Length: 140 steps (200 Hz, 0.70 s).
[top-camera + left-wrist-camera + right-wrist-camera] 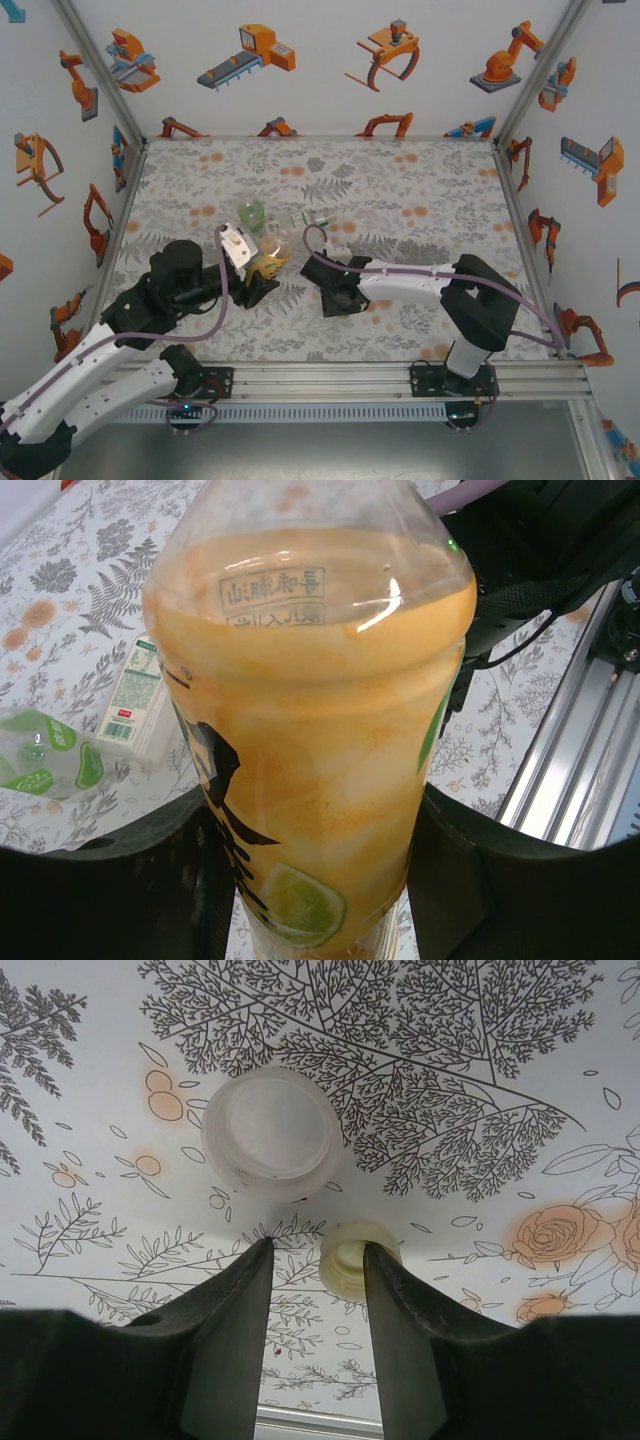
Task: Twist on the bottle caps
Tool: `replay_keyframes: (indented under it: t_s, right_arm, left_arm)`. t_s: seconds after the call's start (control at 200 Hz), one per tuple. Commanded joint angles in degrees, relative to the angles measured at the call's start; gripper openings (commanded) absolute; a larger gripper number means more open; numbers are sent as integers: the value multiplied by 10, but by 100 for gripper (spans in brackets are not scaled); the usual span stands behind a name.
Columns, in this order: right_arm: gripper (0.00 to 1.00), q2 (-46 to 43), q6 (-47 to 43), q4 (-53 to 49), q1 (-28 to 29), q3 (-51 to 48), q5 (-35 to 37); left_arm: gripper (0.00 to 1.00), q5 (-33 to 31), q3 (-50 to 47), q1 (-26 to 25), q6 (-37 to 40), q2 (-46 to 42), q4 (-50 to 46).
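Right wrist view: our right hand [318,1250], set narrow, has a small cap [348,1260] just ahead; left hand [315,880] clamps the amber bottle [310,730]. We judge all capping outstanding.

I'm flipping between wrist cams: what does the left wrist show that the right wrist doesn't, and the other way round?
Left wrist, not right wrist: the amber bottle, orange liquid inside, clamped between the left fingers, with the clear bottle and the green-tinted bottle on the table beyond it. Right wrist, not left wrist: a larger whitish cap and a smaller pale cap on the table, the smaller one just past the parted right fingers. Both: the floral table cover.
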Motion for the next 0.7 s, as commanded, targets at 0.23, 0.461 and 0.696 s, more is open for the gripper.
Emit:
replay_keyframes:
  t_s: [0.23,0.461,0.696]
  right_arm:
    - [42,-61,-1,-34,-5,6,35]
    - [43,-60,11,-32,-10,-16,32]
    - [44,-46,15,-18,-13,-26,18]
  left_arm:
    - [0,-3,-8,5,-6,-8,12]
    - [0,-1,-6,5,-4,-4,13]
    - [0,1,-5,5,-6,-2,13]
